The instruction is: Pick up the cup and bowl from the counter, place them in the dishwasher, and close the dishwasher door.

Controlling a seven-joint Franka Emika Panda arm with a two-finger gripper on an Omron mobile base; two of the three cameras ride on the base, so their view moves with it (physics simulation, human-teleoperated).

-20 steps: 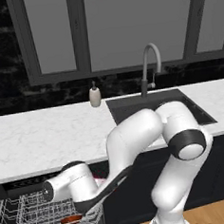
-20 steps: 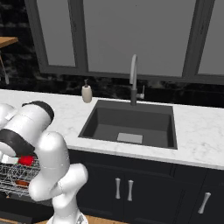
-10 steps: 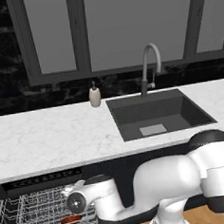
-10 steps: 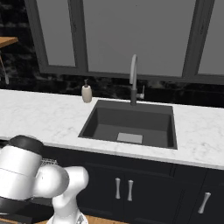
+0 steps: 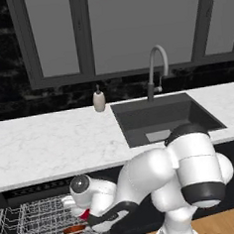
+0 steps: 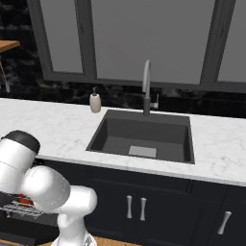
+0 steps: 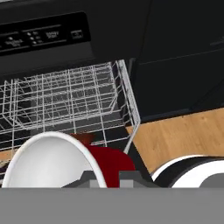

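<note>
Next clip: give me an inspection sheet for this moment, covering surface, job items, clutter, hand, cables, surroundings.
Surface: white marble counter with a dark inset sink.
Job items: red cup close in front of the hand camera, over the white wire rack; a reddish-brown bowl lies in the rack; dishwasher open, rack pulled out.
Clutter: soap bottle behind the sink's left corner.
Hand: low at the rack; the cup is held between its fingers.
Cables: nothing seen.
Surroundings: faucet, windows, dark lower cabinets, wood floor.
</note>
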